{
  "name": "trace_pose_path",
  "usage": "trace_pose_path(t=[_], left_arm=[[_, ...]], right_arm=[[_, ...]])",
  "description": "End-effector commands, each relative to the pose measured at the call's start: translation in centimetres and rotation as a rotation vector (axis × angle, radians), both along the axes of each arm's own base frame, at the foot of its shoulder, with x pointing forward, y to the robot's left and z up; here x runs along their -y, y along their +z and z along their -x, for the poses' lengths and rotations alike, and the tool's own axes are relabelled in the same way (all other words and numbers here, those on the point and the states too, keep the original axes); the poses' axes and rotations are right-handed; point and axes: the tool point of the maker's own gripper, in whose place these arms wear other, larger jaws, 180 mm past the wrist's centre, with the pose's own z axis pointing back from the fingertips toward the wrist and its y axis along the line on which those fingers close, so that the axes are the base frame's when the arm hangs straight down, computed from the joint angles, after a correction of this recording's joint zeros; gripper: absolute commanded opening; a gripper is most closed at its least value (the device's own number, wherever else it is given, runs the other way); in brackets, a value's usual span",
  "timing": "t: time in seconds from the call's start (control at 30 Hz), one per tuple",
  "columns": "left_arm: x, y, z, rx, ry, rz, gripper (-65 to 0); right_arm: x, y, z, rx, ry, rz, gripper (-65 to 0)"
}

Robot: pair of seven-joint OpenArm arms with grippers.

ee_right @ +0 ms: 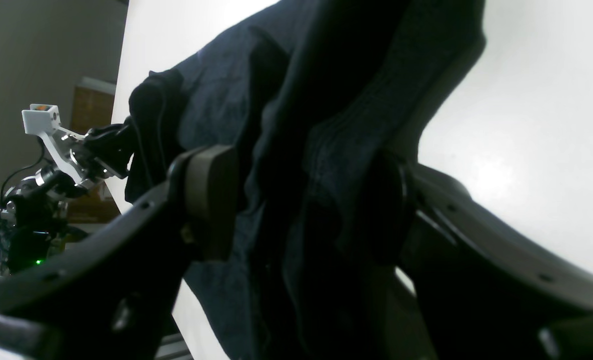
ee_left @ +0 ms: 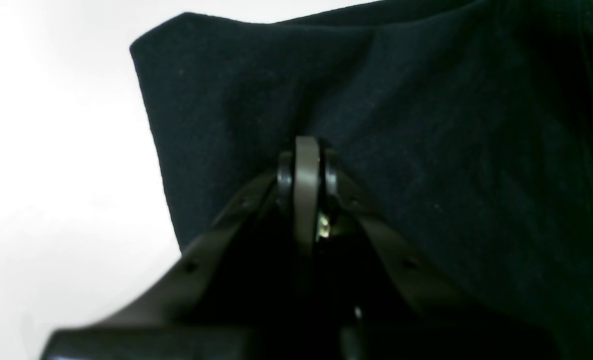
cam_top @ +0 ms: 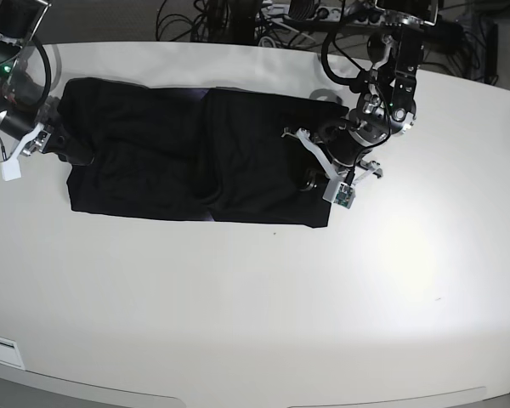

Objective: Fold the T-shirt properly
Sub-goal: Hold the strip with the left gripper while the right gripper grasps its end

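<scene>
At the left of the base view, the right arm's jaws [ee_right: 306, 205] stand wide apart over one end of the black T-shirt [cam_top: 144, 153], the fabric bunched between them; whether they touch it I cannot tell. From there the shirt runs as a long, low strip across the upper part of the table [cam_top: 238, 314], its near edge fairly straight. Near the middle a layer edge crosses it, with slivers of purple showing, so some folding seems done: the sides look brought in and one end perhaps turned over. What is left, I judge, is bringing the loose left part over the rest and smoothing the creases. On the right end, the left arm's jaws [ee_left: 306, 155] are together, low over the cloth; I cannot tell whether they pinch any. The table is white and smooth, with bare space in front and to the right. Behind it lie tangled dark cables [cam_top: 183, 21].
</scene>
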Motion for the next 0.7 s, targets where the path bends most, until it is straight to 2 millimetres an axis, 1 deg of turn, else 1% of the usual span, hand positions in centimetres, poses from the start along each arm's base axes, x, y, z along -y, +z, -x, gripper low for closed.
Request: trace_pose_path(t=[0.0,0.23,0.33,0.4,0.5,0.53,0.57,0.67], left_arm=[[-0.8,-1.1,0.7,-0.054,0.004,-0.049,-65.0],[-0.8,-1.1,0.7,-0.054,0.004,-0.049,-65.0],[-0.8,-1.1,0.7,-0.054,0.004,-0.049,-65.0],[-0.8,-1.1,0.7,-0.054,0.004,-0.049,-65.0],[-0.8,-1.1,0.7,-0.051,0.004,-0.048,-65.0],[-0.8,-1.0,0.6,-0.047,0.005,-0.046,-65.0],[-0.7,-1.0,0.6,-0.043,0.003,-0.045,-65.0],[0.0,-0.6,0.7,-0.027,-0.044,-0.034,-65.0]], right_arm=[[0.3,-0.4,0.7,-0.046,0.021,0.015,-24.1],[-2.2,-1.2,0.9,-0.062,0.106,0.007,-24.2],[-2.5,-1.2,0.6,-0.055,0.103,0.003,-24.3],[-2.5,-1.2,0.6,-0.055,0.104,0.004,-25.6],[-2.5,-1.2,0.6,-0.055,0.104,0.003,-32.9],[-2.5,-1.2,0.6,-0.055,0.104,0.003,-36.9],[-2.5,-1.2,0.6,-0.055,0.104,0.003,-42.1],[-2.5,-1.1,0.6,-0.050,0.107,0.006,-65.0]])
